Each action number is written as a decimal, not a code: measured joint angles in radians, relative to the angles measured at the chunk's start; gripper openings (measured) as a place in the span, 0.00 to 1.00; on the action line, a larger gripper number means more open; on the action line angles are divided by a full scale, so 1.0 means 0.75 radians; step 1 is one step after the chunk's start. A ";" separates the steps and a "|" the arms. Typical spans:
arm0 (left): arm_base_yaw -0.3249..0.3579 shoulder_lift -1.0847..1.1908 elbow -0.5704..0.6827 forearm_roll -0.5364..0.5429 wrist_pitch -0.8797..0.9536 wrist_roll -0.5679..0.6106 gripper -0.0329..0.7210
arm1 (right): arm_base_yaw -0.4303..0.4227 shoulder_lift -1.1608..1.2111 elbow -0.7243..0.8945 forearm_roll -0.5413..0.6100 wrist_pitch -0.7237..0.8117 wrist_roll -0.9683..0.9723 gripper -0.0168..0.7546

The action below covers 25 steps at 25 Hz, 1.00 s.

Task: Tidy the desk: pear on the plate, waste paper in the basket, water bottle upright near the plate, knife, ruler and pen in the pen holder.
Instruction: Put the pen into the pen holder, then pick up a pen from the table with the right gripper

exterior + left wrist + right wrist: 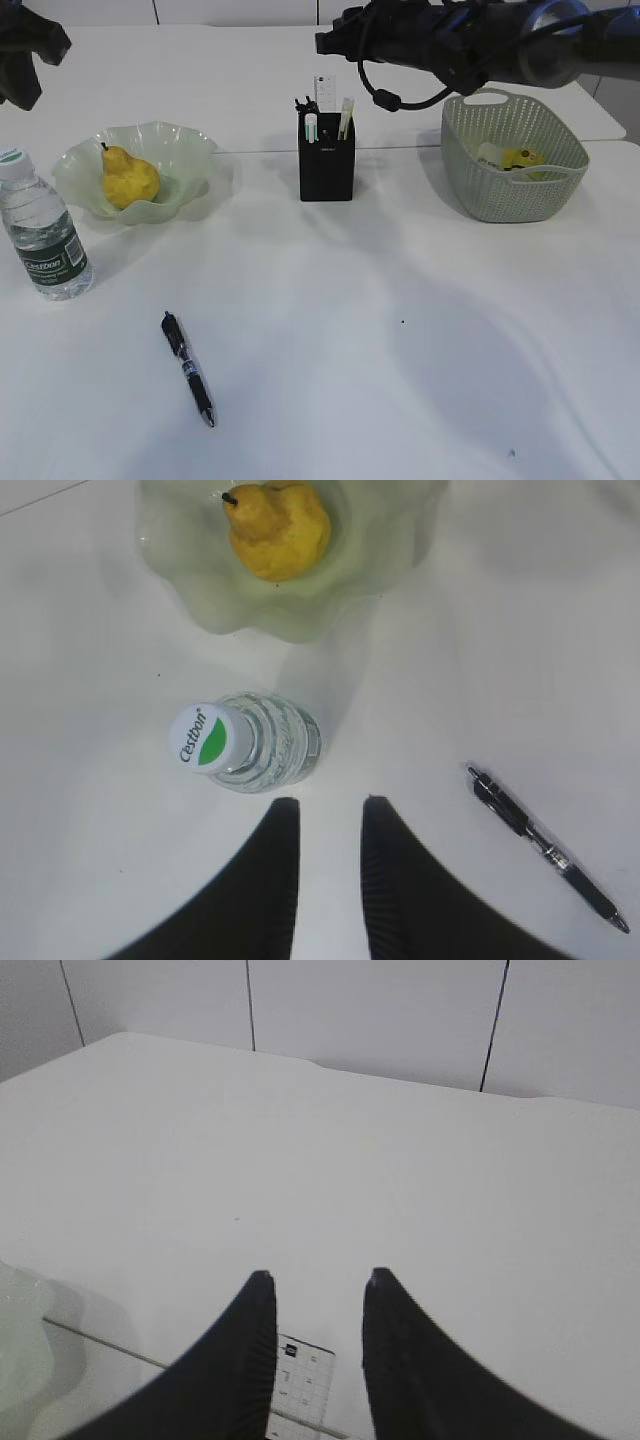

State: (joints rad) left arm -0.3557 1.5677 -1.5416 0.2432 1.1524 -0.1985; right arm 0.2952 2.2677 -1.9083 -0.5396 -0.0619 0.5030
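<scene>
The yellow pear [128, 178] lies on the pale green plate [190, 150]. Left of the plate the water bottle [45, 235] stands upright. The black pen holder [326, 165] holds the clear ruler [326, 92] and a pale knife [346, 118]. A black pen [188, 368] lies on the desk [420, 330] in front. Yellow waste paper [520, 158] sits in the green basket [515, 195]. My left gripper [330, 802] hangs open and empty above the desk, just short of the bottle [245, 742]. My right gripper [318, 1275] is open above the ruler's top [300, 1380], apart from it.
The desk's far half is bare up to a white panelled wall [370, 1010]. In the left wrist view the pen [545, 847] lies right of my fingers. The right arm [470, 40] reaches across above the basket toward the pen holder.
</scene>
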 joint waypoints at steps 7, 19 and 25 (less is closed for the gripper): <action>0.000 0.000 0.000 0.000 -0.005 0.000 0.23 | 0.021 -0.100 0.000 -0.161 0.240 0.000 0.35; 0.000 0.000 0.000 0.000 -0.015 0.000 0.23 | 0.079 -0.192 -0.003 -0.166 0.555 -0.248 0.34; 0.000 0.000 0.000 0.000 -0.017 0.000 0.23 | 0.199 -0.259 0.008 -0.149 0.747 -0.553 0.34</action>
State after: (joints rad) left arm -0.3557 1.5677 -1.5416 0.2432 1.1393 -0.1985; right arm 0.4444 2.0732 -1.9021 -0.6515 0.4987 0.0882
